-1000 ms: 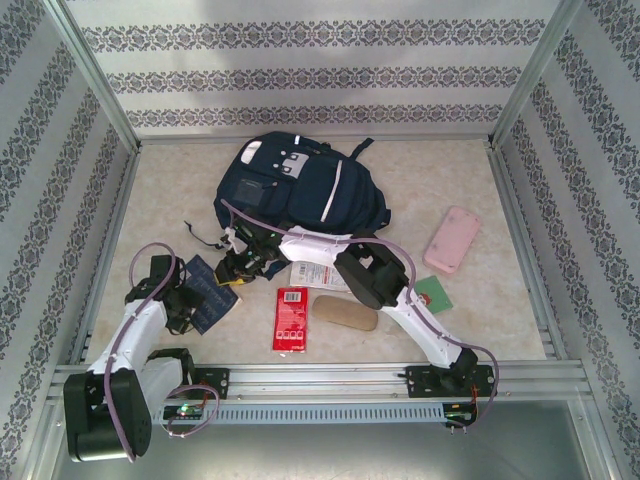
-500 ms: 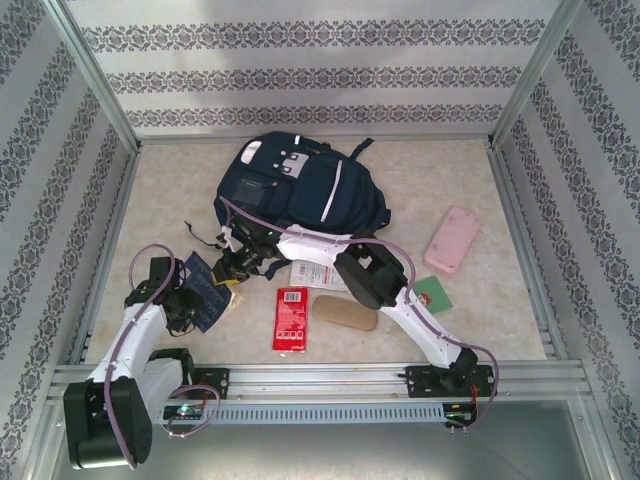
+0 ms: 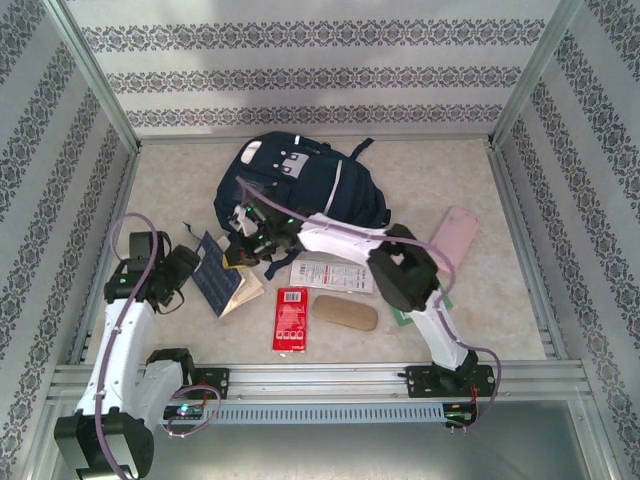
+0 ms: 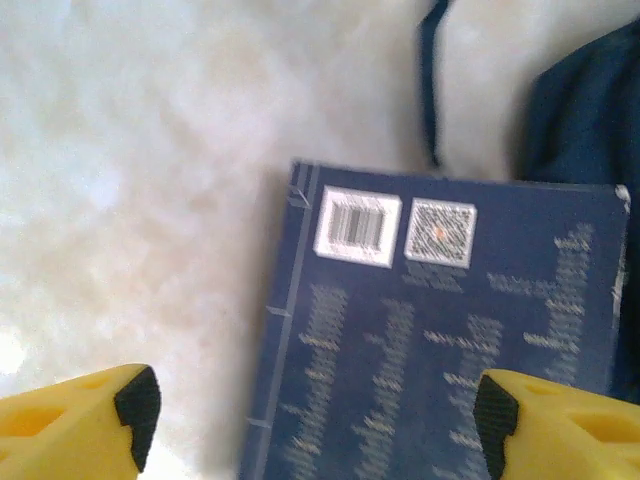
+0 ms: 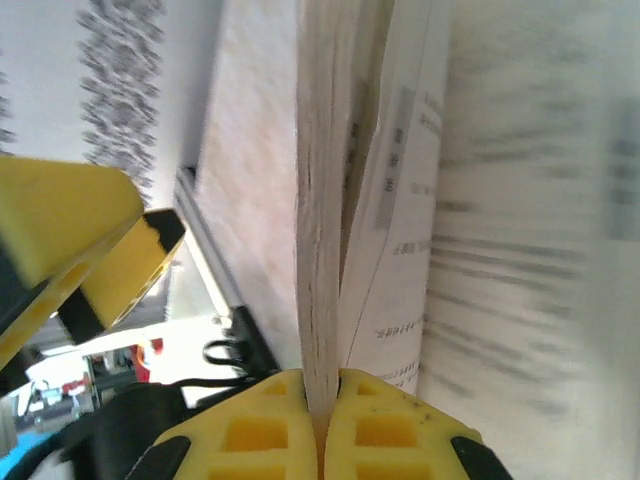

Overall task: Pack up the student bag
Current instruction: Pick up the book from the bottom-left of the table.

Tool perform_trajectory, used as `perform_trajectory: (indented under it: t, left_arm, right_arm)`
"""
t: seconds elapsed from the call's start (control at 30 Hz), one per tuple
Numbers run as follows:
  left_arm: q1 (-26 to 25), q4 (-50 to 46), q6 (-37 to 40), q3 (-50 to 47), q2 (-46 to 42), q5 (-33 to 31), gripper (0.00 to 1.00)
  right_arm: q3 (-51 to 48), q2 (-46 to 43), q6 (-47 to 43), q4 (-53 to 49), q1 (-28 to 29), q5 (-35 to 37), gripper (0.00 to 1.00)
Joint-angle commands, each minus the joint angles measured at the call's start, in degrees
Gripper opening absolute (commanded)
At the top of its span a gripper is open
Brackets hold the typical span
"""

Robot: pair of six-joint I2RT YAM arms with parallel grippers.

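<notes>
The student bag (image 3: 305, 185), navy with white stripes, lies at the back middle of the table; its fabric (image 4: 580, 110) shows at the upper right of the left wrist view. A dark blue book (image 3: 216, 281) lies tilted and partly open in front of the bag. My right gripper (image 3: 243, 255) is shut on a bundle of the book's pages (image 5: 320, 200), the fingers (image 5: 270, 430) pressed together around them. My left gripper (image 3: 185, 268) hangs open over the book's back cover (image 4: 430, 340), which bears a barcode, with its jaws spread wide.
A red packet (image 3: 290, 317), a tan glasses case (image 3: 345, 312) and a white packet (image 3: 335, 275) lie near the front middle. A pink case (image 3: 452, 240) sits to the right. Patterned walls enclose the table on three sides.
The right gripper has lifted the book's edge, tilting it open, and its elbow has swung right. The left arm has risen and drawn back to the left.
</notes>
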Motion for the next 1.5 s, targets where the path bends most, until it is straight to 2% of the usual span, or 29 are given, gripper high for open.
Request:
perform_trajectory:
  t: [0.0,0.1,0.27,0.4,0.5,0.57,0.67,1.03,1.23,1.33,1.47]
  left_arm:
    - [-0.7,-5.6,5.9,6.6,0.1,-2.8,0.87]
    - [-1.5,-4.3,6.3,9.9,2.0,1.9,0.91]
    - [-2.0,7.6,6.1,10.3,4.4,20.5,0.92]
    - [-2.6,23.0,-1.0,6.0,5.2,33.2,0.91]
    - [-3.5,32.8,-6.3,2.7,5.3,37.1,0.90]
    - [-4.4,35.6,-7.8,1.8,5.3,37.6,0.90]
    - [-4.9,34.1,-6.7,2.5,5.5,36.3,0.90]
    - [-5.0,35.0,-6.6,2.4,7.1,36.3,0.89]
    - [-5.9,45.9,-12.3,0.4,9.0,39.8,0.83]
    - [-7.1,54.9,-17.2,-1.5,9.9,40.9,0.79]
    - [-10.0,61.3,-20.7,-2.4,10.6,41.0,0.70]
  right_arm:
    - [-4.6,-9.0,3.3,8.4,-2.2,1.4,0.00]
    - [-9.7,-14.1,6.1,13.7,-3.7,0.9,0.00]
    - [-17.2,-21.3,9.7,20.7,-5.8,0.1,0.00]
    - [-23.1,-24.8,15.5,29.4,-7.5,-1.5,0.00]
    - [-27.3,-25.8,22.3,38.7,-8.7,-3.1,0.00]
    - [-29.3,-26.3,25.9,44.1,-9.4,-3.9,0.00]
    - [-31.0,-27.2,29.3,48.8,-10.0,-4.4,0.00]
    - [-33.9,-32.1,31.6,52.3,-11.0,-5.1,0.00]
    - [-37.0,-32.7,34.3,57.0,-10.9,-5.4,0.00]
    - [-38.2,-32.7,34.6,58.5,-10.9,-5.3,0.00]
    - [-39.6,-32.7,34.3,59.0,-11.3,-5.0,0.00]
